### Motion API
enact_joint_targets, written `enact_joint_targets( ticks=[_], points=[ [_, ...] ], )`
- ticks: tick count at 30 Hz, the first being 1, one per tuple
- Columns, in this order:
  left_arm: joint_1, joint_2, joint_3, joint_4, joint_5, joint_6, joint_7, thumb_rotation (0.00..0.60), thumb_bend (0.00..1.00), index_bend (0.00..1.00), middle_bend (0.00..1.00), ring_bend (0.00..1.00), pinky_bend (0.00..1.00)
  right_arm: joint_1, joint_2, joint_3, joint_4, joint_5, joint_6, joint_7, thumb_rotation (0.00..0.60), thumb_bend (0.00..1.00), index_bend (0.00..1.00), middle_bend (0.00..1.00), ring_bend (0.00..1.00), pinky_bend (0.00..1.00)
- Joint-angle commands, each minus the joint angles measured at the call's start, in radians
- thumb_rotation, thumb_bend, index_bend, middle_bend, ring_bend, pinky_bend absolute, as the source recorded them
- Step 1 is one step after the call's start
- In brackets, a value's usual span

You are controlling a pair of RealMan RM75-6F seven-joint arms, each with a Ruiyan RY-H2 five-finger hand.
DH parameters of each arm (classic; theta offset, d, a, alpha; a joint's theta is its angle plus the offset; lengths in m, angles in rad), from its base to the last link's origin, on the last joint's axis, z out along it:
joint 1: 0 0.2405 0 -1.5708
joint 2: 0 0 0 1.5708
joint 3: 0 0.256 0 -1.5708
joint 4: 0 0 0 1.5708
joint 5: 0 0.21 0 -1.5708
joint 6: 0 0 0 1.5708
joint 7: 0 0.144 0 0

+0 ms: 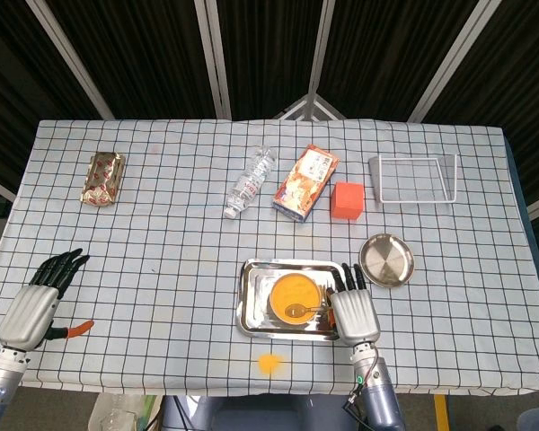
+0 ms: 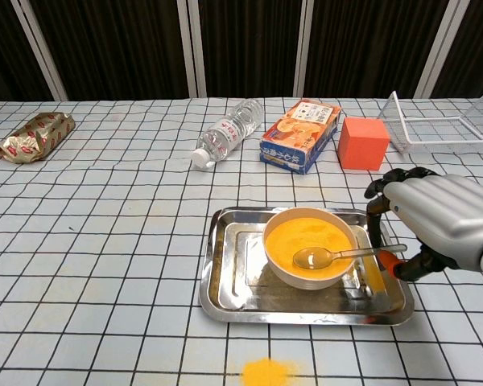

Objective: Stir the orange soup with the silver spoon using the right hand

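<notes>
The right hand held the handle of the silver spoon pinched between its fingers. The spoon's scoop lay in the orange soup, in the bowl just to the left of this hand, and the bowl stood on a metal tray. I judge the stirring was in progress; the next move calls for a slow circle that does not tip the bowl. How the fingers closed on the handle was partly hidden by the hand itself. Far to the left, the left hand was held open above the surface, holding nothing.
</notes>
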Motion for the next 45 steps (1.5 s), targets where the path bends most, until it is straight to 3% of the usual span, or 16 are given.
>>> enact_joint_targets(
  ticks=[1,5,12,16,21,45],
  points=[
    [0.0,0.0,0.0,0.0,0.0,0.001,-0.001,0.6,0.02,0.0,0.0,0.0,0.0,0.001,0.0,0.002,-0.001,-0.005,-0.001,0.005,0.6,0.56,0.61,0.2,0.0,0.0],
    [0.001,0.0,0.0,0.001,0.001,0.002,-0.002,0.6,0.02,0.0,0.0,0.0,0.0,0.004,-0.001,0.006,0.009,-0.028,0.004,0.015,0.6,0.59,0.65,0.25,0.02,0.0],
    [0.0,0.0,-0.001,0.001,0.001,0.002,-0.004,0.6,0.02,0.0,0.0,0.0,0.0,0.014,-0.005,0.024,0.04,-0.096,0.023,0.023,0.6,0.61,0.73,0.41,0.2,0.11],
    [0.0,0.0,-0.001,0.002,0.002,0.002,-0.005,0.6,0.02,0.0,0.0,0.0,0.0,0.015,-0.005,0.03,0.048,-0.11,0.031,0.013,0.6,0.62,0.75,0.52,0.38,0.29],
    [0.0,0.0,0.0,0.002,0.003,0.002,-0.006,0.6,0.02,0.0,0.0,0.0,0.0,0.015,-0.008,0.025,0.066,-0.127,0.034,0.002,0.6,0.63,0.77,0.61,0.5,0.46],
    [-0.001,0.002,0.002,-0.002,0.002,-0.002,-0.009,0.6,0.02,0.0,0.0,0.0,0.0,0.015,-0.002,0.027,0.03,-0.176,0.032,-0.046,0.6,0.63,0.79,0.63,0.52,0.48]
  ],
)
